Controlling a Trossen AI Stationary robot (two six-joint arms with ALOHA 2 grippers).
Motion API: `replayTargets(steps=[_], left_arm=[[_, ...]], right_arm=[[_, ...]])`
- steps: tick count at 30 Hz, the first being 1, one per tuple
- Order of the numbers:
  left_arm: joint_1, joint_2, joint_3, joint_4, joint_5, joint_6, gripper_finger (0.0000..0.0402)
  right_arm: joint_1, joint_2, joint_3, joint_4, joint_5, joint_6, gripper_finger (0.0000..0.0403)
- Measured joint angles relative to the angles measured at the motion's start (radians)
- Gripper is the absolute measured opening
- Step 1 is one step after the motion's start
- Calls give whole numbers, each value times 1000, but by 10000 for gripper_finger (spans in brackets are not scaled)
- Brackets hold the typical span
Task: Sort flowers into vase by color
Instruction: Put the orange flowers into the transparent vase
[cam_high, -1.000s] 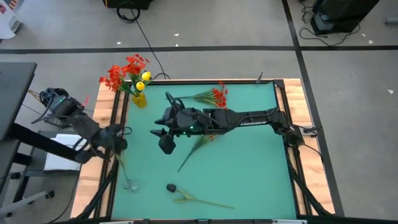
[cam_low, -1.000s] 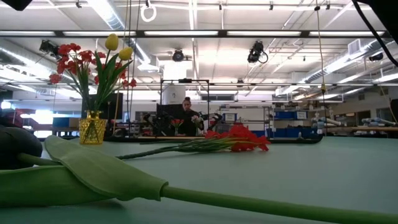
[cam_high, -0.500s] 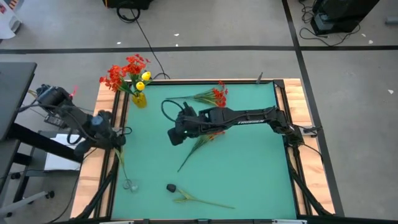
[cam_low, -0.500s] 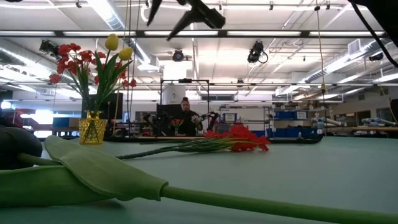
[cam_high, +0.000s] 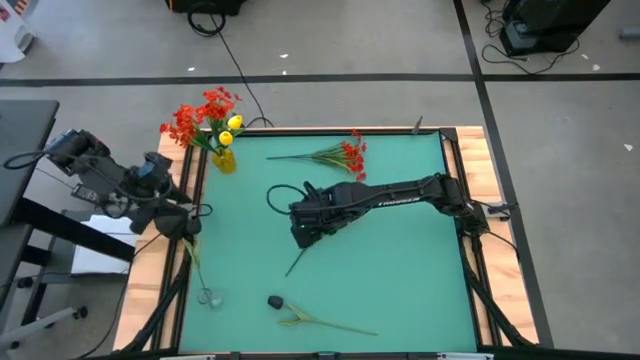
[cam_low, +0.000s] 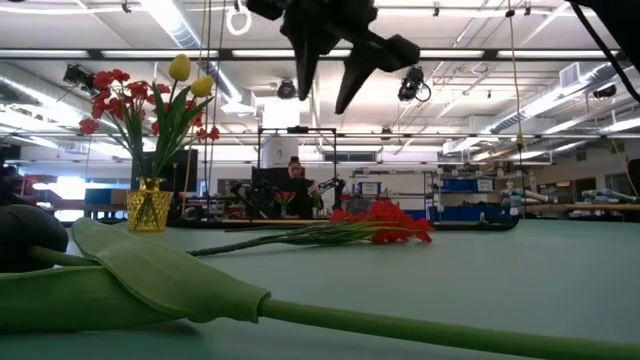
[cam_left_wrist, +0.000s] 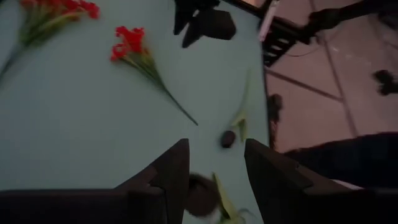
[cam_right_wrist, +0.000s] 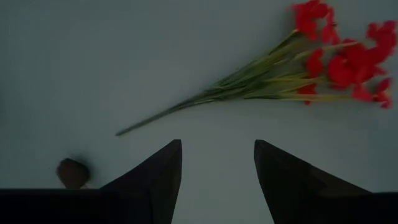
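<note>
Over mid-table, the right gripper (cam_high: 303, 232) is swinging back, fingers spread and empty, toward a loose red spray (cam_high: 322, 230), likely next for sorting.

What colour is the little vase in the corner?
Bright yellow. The vase shows best in the low view, holding red and yellow flowers.

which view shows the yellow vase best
The low view: the vase stands in full side profile at the far left, with red and yellow flowers rising out of it. The high view shows it only from above, at the table's far left corner, half hidden under its blossoms. Neither wrist view catches it.
</note>
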Motion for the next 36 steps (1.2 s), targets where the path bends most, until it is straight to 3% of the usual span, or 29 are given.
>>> replayTargets(steps=[5, 11, 14, 17, 20, 22, 28, 32, 36], left_arm=[[5, 103, -1, 11, -46, -6, 159], [84, 239, -2, 165, -51, 50, 160], [145, 281, -2, 293, -47, 88, 160], [213, 320, -2, 419, -17, 132, 160], [283, 359, -2, 507, -2, 151, 160], [332, 390, -2, 535, 11, 152, 160], [426, 511, -2, 533, 21, 138, 160], [446, 546, -2, 530, 22, 95, 160], [445, 540, -2, 530, 21, 73, 160]], right_arm=[[-2, -41, 0, -27, 3, -104, 209], [34, -158, 0, -18, 32, -375, 199], [66, -244, 0, -26, 88, -462, 162], [97, -332, 0, -65, 150, -502, 96], [127, -413, 0, -119, 214, -509, 30], [147, -462, 0, -154, 267, -508, 10], [169, -573, -50, -178, 326, -411, 29], [145, -624, -216, -43, 314, -306, 25], [95, -636, -409, 139, 228, -223, 26]])
